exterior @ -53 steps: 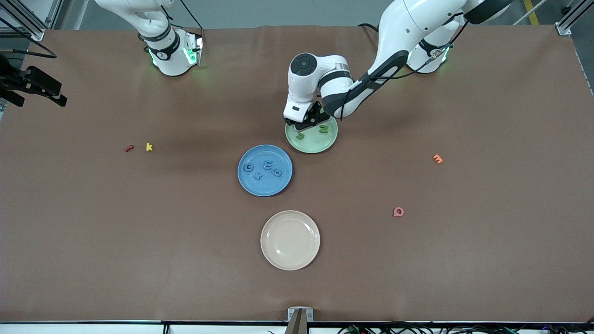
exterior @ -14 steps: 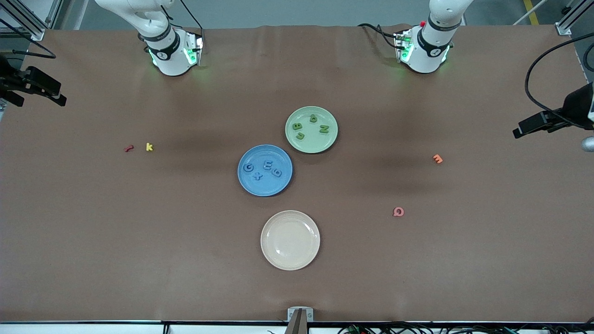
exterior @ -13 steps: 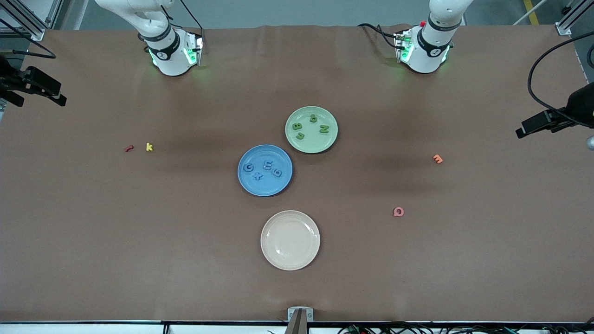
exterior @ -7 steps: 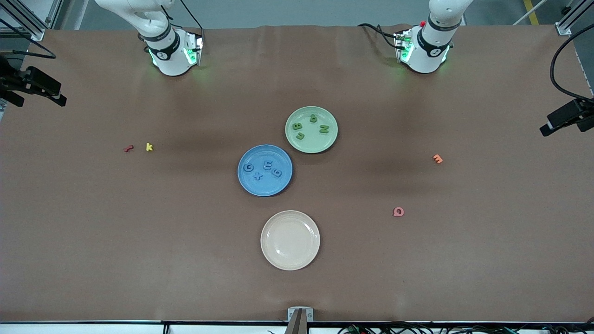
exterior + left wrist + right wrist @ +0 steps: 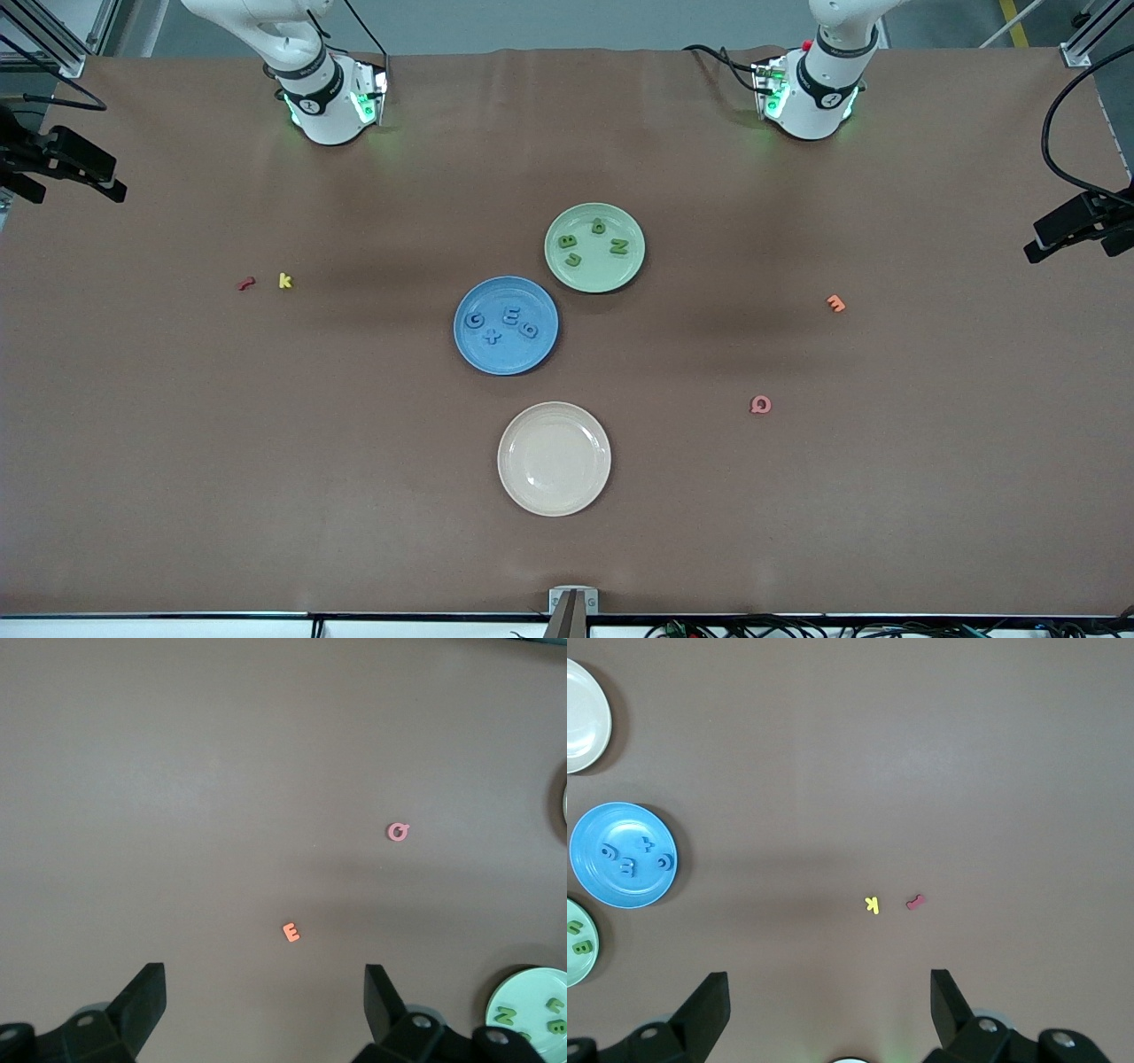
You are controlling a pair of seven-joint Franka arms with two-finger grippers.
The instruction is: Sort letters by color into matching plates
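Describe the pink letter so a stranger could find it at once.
Start at the cream plate, the plate nearest the front camera. Look toward the left arm's end of the table: the pink letter lies alone on the brown table. Its neighbour, the orange letter, lies farther from the camera.

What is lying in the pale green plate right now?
Four green letters lie in the pale green plate, all uncovered; the plate's surface under them is hidden. Both grippers are off at the table's ends.
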